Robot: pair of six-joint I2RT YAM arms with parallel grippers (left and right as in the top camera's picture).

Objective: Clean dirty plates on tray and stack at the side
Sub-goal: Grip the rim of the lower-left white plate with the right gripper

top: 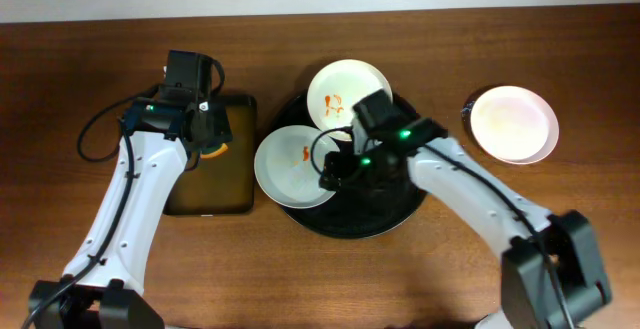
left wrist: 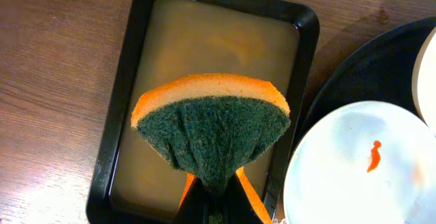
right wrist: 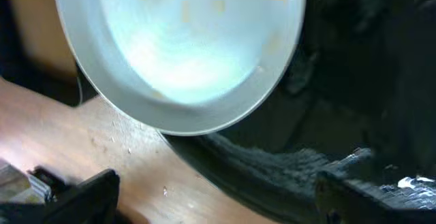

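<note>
The round black tray [top: 390, 214] holds a white plate [top: 348, 91] with orange-red smears at its far edge. A pale blue plate [top: 295, 166] with one smear lies over its left rim. A pale pink plate [top: 513, 122] sits on the table at the right, off the tray. My left gripper [top: 212, 137] is shut on an orange and green sponge [left wrist: 211, 122] above the rectangular tray. My right gripper [top: 335, 174] is open beside the blue plate's right edge. In the right wrist view the blue plate [right wrist: 184, 47] lies beyond the spread fingers [right wrist: 218, 197], with the black tray's rim [right wrist: 272, 169] between them.
A rectangular dark tray [top: 238, 184] with brownish liquid stands left of the round tray; in the left wrist view [left wrist: 122, 101] it lies under the sponge. The blue plate [left wrist: 354, 176] and the black tray [left wrist: 354, 74] show at the right there.
</note>
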